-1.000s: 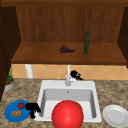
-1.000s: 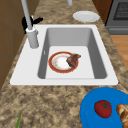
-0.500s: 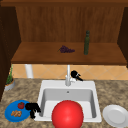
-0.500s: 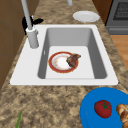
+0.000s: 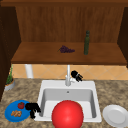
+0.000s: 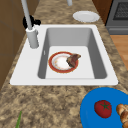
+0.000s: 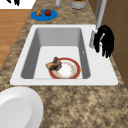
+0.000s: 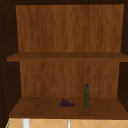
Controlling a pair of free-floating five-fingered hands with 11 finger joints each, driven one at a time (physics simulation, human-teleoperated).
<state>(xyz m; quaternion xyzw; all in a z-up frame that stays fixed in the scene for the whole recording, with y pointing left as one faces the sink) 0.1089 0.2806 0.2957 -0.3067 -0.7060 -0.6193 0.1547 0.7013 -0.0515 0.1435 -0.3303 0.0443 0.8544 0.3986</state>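
My right hand (image 5: 77, 75) hangs in the air just right of the white faucet (image 5: 68, 75), beside its base but not gripping it, fingers straight and pointing down. The right side view shows the same right hand (image 7: 105, 40) next to the faucet (image 7: 98, 22). My left hand (image 5: 32, 108) hovers at the right edge of a blue plate (image 5: 10, 113), fingers relaxed and empty. That plate carries a tomato (image 5: 21, 105) and brown bread pieces (image 5: 16, 113). In the sink (image 6: 75, 80) lies a red-rimmed dish (image 6: 58, 63) with a brown piece of food (image 6: 73, 59) on it.
A white plate (image 5: 115, 115) rests on the counter right of the sink. On the wooden shelf above stand a dark green bottle (image 8: 86, 96) and a bunch of grapes (image 8: 66, 103). A potted plant (image 5: 9, 81) stands at the far left.
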